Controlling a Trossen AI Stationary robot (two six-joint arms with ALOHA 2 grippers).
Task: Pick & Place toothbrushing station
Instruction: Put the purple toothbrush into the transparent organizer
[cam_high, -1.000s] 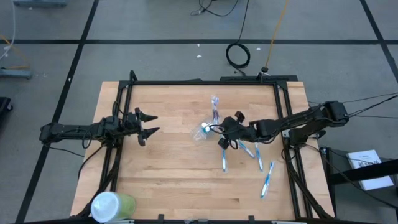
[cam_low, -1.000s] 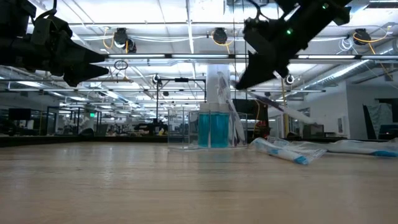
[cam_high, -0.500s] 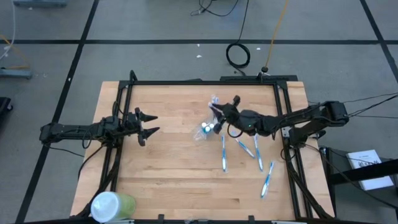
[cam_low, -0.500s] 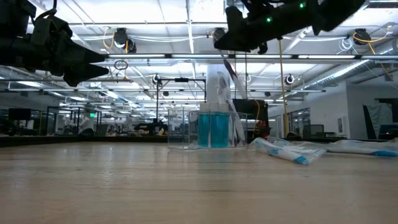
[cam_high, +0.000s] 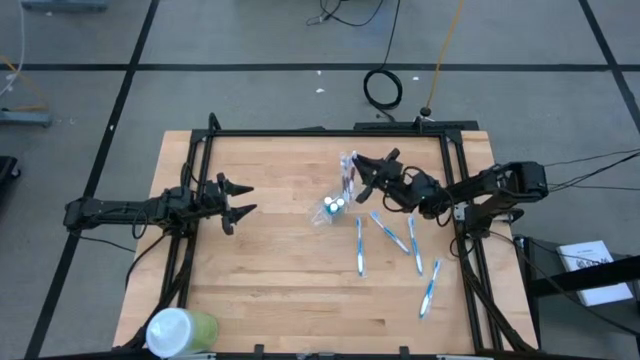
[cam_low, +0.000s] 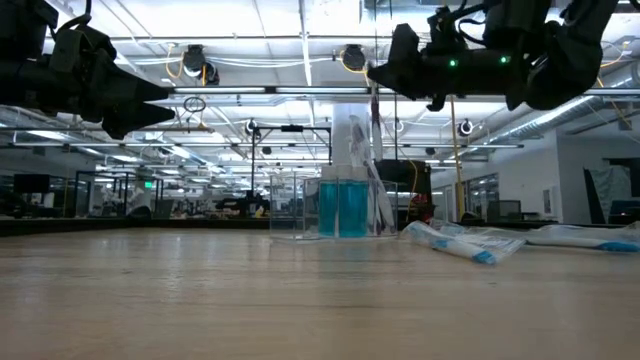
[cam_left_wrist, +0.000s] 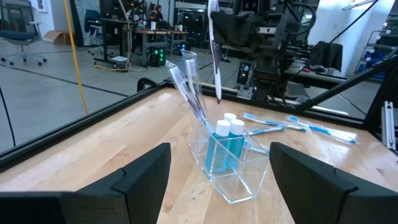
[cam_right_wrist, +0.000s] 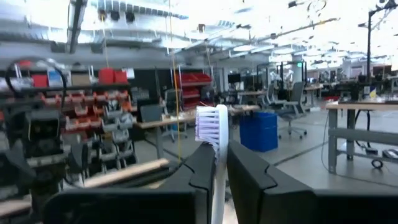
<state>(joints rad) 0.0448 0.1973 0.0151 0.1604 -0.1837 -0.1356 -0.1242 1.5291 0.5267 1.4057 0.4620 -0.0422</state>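
Note:
A small clear plastic cup (cam_left_wrist: 225, 163) stands on the wooden table (cam_high: 270, 260) near the middle, also seen in the high view (cam_high: 333, 208). It holds three teal tubes with white caps (cam_left_wrist: 222, 144) and two leaning purple-and-white toothbrushes (cam_left_wrist: 186, 84). My right gripper (cam_high: 362, 168) is shut on another toothbrush (cam_left_wrist: 215, 56), high above the cup and a little to its far side. Several toothbrushes (cam_high: 388, 232) lie flat on the table to the right of the cup. My left gripper (cam_high: 238, 200) is open and empty at the table's left, raised above it. My right gripper pinches the toothbrush's handle (cam_right_wrist: 219, 180) between its two fingers, below the bristle head (cam_right_wrist: 211, 124). The fingers lie about level, pointing toward the table's left, across the brush. The brush stands upright, head up, lifted clear, its lower end (cam_left_wrist: 219, 96) above the cup.
A large green cup with a white lid (cam_high: 180, 330) stands at the table's near left corner. A black frame (cam_high: 330, 131) runs along the table's far and side edges. Bare wood lies between my left gripper and the clear cup.
My right gripper has risen from just above the loose toothbrushes and gone toward the table's far edge, ending above the clear cup. The toothbrush it holds has turned from slanting to upright. The toothbrushes on the table and the cup have stayed put.

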